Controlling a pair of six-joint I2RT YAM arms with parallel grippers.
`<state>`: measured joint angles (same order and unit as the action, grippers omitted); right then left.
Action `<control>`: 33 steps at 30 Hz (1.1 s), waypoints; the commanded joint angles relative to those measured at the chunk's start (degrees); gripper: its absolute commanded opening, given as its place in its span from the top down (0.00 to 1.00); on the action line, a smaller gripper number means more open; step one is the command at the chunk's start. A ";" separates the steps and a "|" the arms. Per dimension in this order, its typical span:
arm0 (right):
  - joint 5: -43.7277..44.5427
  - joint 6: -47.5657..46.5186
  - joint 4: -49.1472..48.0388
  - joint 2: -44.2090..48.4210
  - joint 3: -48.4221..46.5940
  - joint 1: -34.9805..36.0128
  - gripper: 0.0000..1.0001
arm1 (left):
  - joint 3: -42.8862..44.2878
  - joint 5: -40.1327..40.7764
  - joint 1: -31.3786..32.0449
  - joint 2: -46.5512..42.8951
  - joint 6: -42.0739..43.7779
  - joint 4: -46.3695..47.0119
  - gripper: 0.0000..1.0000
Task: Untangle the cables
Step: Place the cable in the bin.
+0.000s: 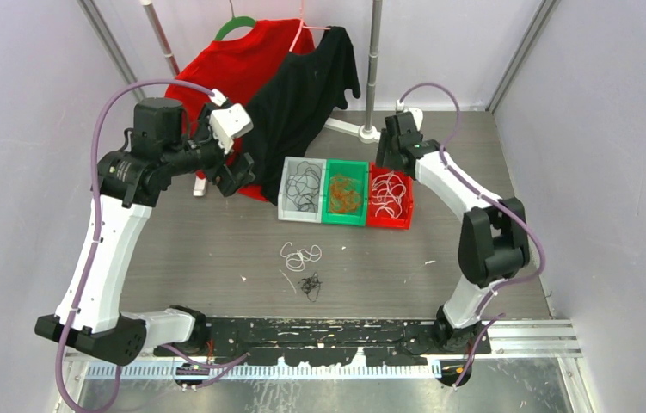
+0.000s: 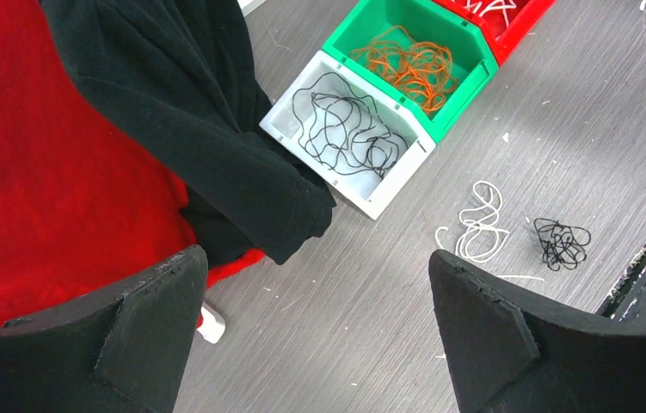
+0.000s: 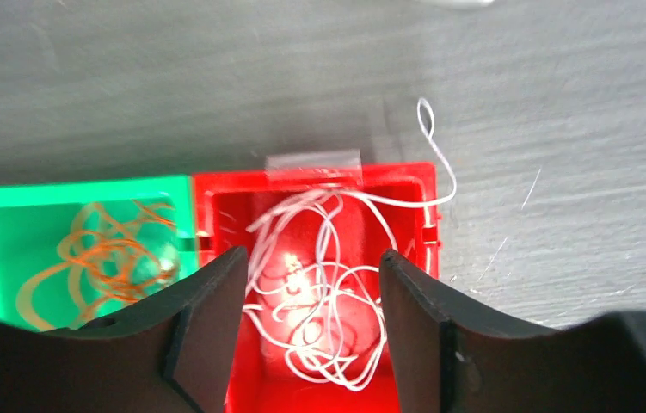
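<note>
Three small bins stand in a row: a white bin point(image 1: 287, 205) with black cords point(image 1: 304, 186), a green bin point(image 1: 329, 215) with orange-brown cords point(image 1: 345, 194), a red bin point(image 1: 405, 215) with white cords point(image 1: 386, 194). A loose white cord bunch point(image 1: 300, 255) and a small black cord bunch point(image 1: 310, 285) lie on the table in front of them, also in the left wrist view point(image 2: 479, 228) point(image 2: 562, 243). My left gripper point(image 1: 237, 176) is open and empty, raised left of the bins. My right gripper point(image 1: 385, 159) is open above the red bin's white cords point(image 3: 323, 284); one loop point(image 3: 438, 151) hangs over the rim.
A red shirt point(image 1: 220, 73) and a black shirt point(image 1: 306, 95) hang from a rack at the back, draping down beside the white bin. A white rack foot point(image 1: 349, 129) lies behind the bins. Purple hoses run along both arms. Grey walls close the table.
</note>
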<state>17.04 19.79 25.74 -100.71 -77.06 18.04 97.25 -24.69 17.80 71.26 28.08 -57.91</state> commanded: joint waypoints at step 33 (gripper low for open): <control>-20.63 8.37 -11.43 13.79 16.28 33.10 0.33 | -28.62 -12.09 -2.33 -1.51 -4.87 5.75 0.00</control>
<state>1.04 28.49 19.16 -81.14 -54.87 47.44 69.54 -35.83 17.23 71.16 24.32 -56.47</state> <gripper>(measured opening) 0.664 0.994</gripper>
